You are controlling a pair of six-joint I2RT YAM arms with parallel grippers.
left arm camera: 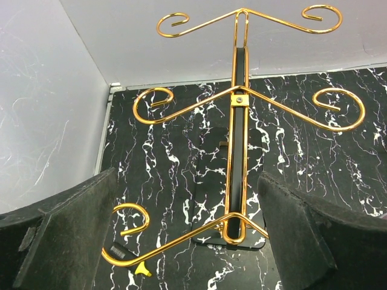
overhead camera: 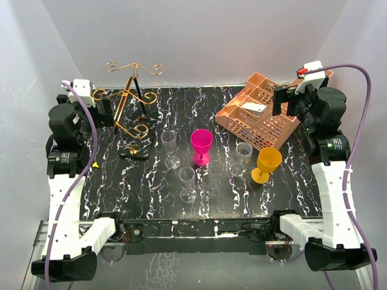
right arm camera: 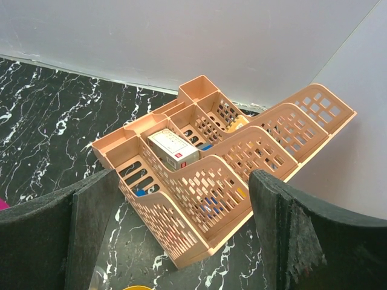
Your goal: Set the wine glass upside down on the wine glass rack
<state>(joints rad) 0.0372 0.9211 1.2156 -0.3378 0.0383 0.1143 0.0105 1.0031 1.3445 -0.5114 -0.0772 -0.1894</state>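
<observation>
The gold wire wine glass rack (overhead camera: 130,96) with curled scroll ends stands on a dark post and base at the back left. It fills the left wrist view (left arm camera: 239,99), and nothing hangs on it. Several wine glasses stand upright mid-table: a clear one (overhead camera: 170,148), a pink one (overhead camera: 201,145), an orange one (overhead camera: 266,164) and more clear ones (overhead camera: 188,183). My left gripper (overhead camera: 106,112) is open and empty just left of the rack; the rack's lowest arm lies beyond its fingers (left arm camera: 187,241). My right gripper (overhead camera: 281,99) is open and empty over the back right (right arm camera: 181,241).
An orange perforated plastic tray rack (overhead camera: 260,118) lies at the back right, holding a white box (right arm camera: 172,148) and small items. White walls close the table on three sides. A small dark yellow-tipped object (left arm camera: 124,257) lies by the rack's base.
</observation>
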